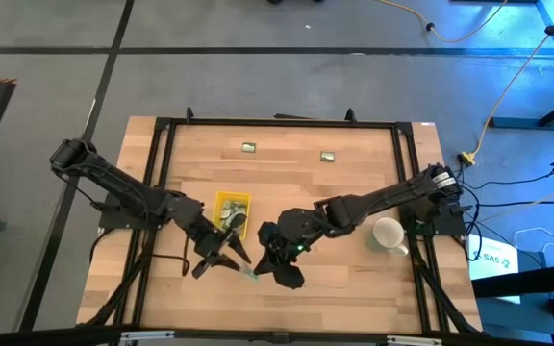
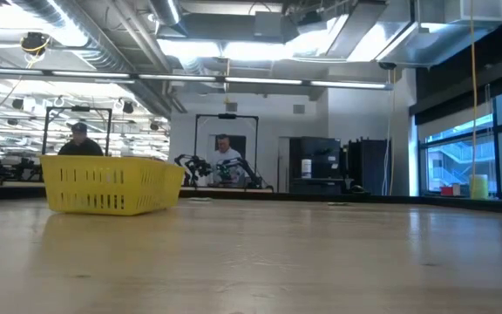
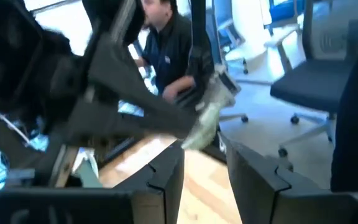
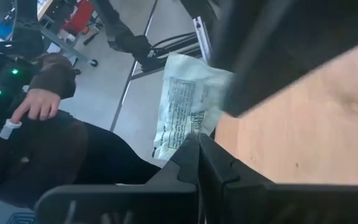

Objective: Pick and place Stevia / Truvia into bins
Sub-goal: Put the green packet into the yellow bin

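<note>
My right gripper (image 4: 197, 146) is shut on a pale green and white Stevia sachet (image 4: 188, 102), lifted above the table's near middle (image 1: 251, 276). My left gripper (image 3: 207, 180) stands open just left of it (image 1: 224, 262), pointing at the sachet (image 3: 205, 121); one of its dark fingers (image 4: 272, 56) crosses the sachet's edge, and whether it touches I cannot tell. The yellow bin (image 1: 232, 210) rests flat on the table just beyond both grippers and also shows in the low view (image 2: 111, 185). Two more sachets (image 1: 249, 147) (image 1: 327, 156) lie flat near the far edge. My right gripper pinches the sachet's end (image 4: 182, 140) between its two shut fingers. The rest of the sachet sticks out past the fingertips. The fingers come from the table's right, slanting slightly down. The sachet is clear of the table.
A white mug (image 1: 388, 234) stands on the table under my right arm. A black frame (image 1: 162, 154) runs round the table. A person's hand (image 4: 39, 106) shows beyond the near edge, and people sit in the room behind (image 2: 223, 157).
</note>
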